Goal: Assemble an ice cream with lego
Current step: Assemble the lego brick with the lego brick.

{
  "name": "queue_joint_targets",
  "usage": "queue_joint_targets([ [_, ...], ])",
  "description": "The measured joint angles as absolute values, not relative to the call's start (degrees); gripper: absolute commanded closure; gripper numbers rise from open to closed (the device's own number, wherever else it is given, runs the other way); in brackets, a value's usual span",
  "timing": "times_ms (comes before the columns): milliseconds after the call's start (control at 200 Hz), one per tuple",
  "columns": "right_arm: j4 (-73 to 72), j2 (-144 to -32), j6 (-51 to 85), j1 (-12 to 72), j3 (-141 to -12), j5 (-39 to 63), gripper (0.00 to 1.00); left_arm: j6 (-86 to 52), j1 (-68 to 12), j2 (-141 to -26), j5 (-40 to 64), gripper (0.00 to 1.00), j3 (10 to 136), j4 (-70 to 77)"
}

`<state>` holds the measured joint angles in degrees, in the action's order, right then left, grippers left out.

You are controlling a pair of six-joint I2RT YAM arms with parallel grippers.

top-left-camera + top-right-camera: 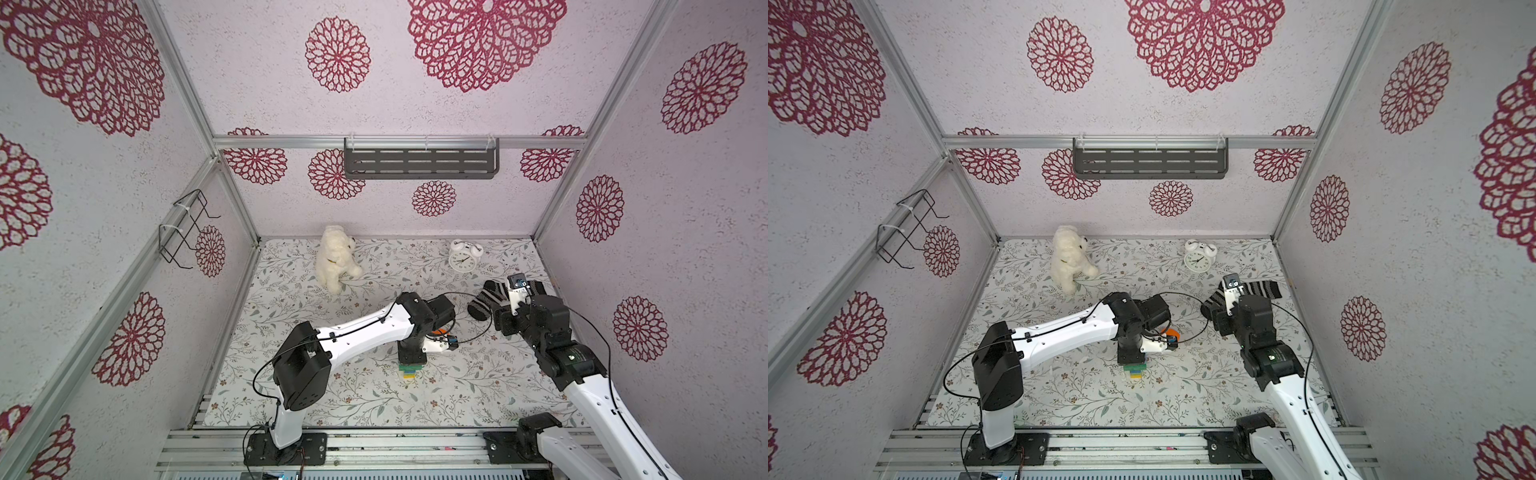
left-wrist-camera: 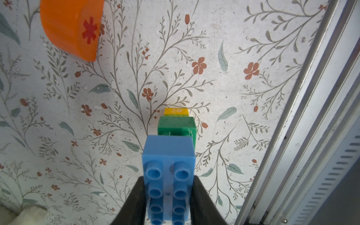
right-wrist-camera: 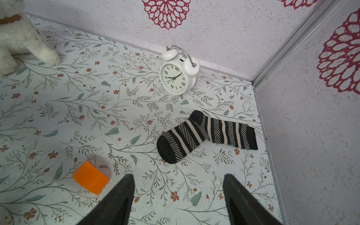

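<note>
Left wrist view: the left gripper [image 2: 168, 181] is clamped on the light-blue brick [image 2: 168, 152], gripping its two long sides at the top of the ice cream stack [image 1: 411, 371].
Under it sit the green brick [image 2: 176, 126] and the yellow brick [image 2: 176, 111], upright on the floral table [image 2: 116, 78]. The orange half-round [image 2: 68, 29] lies apart. The right gripper [image 3: 178, 185] hangs wide open and empty near the striped sock [image 3: 206, 134].
</note>
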<state>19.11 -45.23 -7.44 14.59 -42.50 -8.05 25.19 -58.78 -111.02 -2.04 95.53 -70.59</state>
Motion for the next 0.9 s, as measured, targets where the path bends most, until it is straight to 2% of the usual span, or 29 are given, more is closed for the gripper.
queue_joint_targets([
  [896,19.05,-44.8,-7.44,14.52,-41.32,-7.4,0.24,23.77,-59.02,-111.04,-2.04,0.79,94.63,-70.54],
])
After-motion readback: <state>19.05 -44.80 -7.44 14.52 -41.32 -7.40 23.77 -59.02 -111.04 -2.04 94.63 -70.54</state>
